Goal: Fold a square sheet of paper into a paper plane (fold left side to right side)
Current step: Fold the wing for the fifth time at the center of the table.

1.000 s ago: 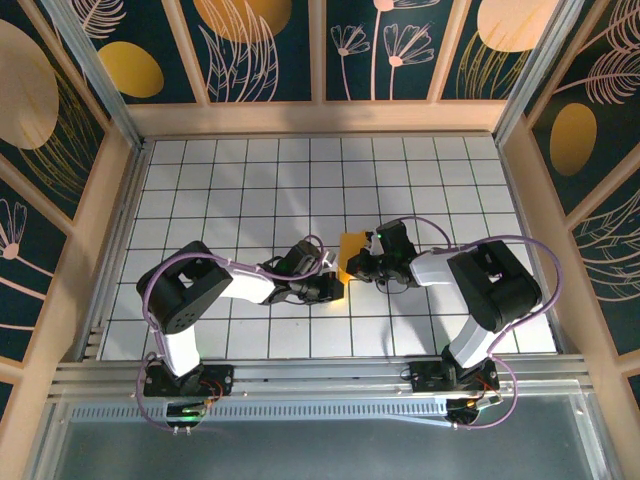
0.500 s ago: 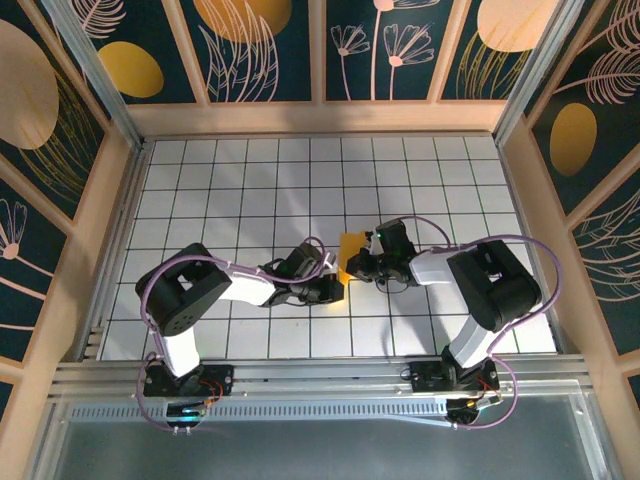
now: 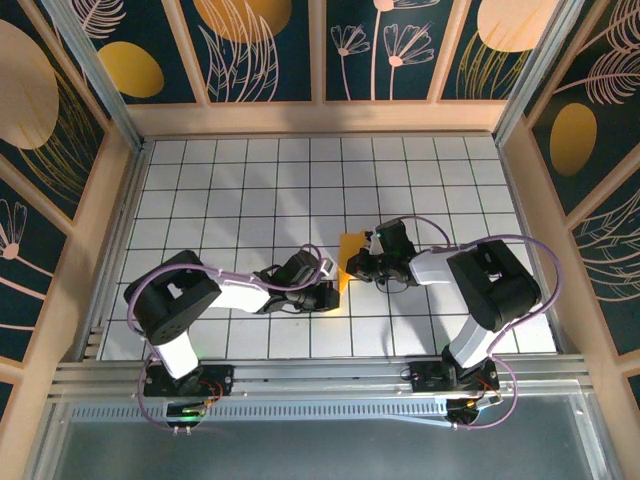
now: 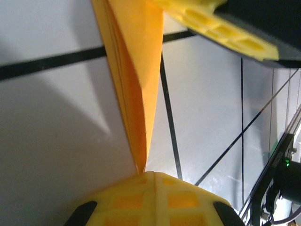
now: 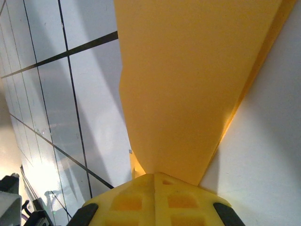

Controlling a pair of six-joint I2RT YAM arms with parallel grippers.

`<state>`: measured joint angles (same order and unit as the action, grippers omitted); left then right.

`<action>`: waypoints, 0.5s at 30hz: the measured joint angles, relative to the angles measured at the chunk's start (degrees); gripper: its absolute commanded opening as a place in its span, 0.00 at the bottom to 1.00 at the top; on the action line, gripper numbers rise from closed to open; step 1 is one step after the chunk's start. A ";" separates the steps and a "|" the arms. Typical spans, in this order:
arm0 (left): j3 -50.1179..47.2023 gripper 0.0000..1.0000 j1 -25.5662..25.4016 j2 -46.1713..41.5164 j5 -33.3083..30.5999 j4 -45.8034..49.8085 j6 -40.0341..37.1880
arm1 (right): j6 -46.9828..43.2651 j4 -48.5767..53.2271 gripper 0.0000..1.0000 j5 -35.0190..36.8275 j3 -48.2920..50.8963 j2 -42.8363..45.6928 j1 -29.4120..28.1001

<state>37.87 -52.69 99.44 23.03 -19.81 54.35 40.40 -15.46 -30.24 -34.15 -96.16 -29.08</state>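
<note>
The orange-yellow sheet of paper (image 3: pixel 347 262) lies folded into a narrow layered wedge on the white grid table, between my two grippers. My left gripper (image 3: pixel 337 293) is shut at the paper's near end. In the left wrist view the wedge (image 4: pixel 136 70) tapers to a point that meets my shut left gripper (image 4: pixel 157 176) just beside the seam. My right gripper (image 3: pixel 354 266) is shut at the paper's right side. In the right wrist view the paper (image 5: pixel 188 84) runs under my shut right gripper (image 5: pixel 155 175). A right fingertip (image 4: pixel 221 33) shows in the left wrist view.
The tiled table (image 3: pixel 250 180) is walled by wooden rails and dark panels with yellow ovals (image 3: pixel 130 68). Both arm bases sit on the metal rail (image 3: pixel 320 380) at the near edge. Open tiles stretch behind and to both sides of the grippers.
My left arm has shifted and its gripper has slid a little toward the near edge along the paper. The right arm and the paper have stayed put.
</note>
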 measured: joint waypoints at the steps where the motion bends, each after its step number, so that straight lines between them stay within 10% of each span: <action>1: 0.00 0.00 0.02 -0.72 0.24 0.48 0.00 | 0.00 0.00 0.00 -0.02 0.00 0.00 0.00; 15: 6.84 0.00 5.05 -0.37 5.27 2.08 -1.99 | 0.00 -0.13 0.00 -0.04 0.07 0.00 0.00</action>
<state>44.71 -47.64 99.07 28.29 -17.74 52.36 40.40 -15.59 -30.28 -34.09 -96.16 -29.08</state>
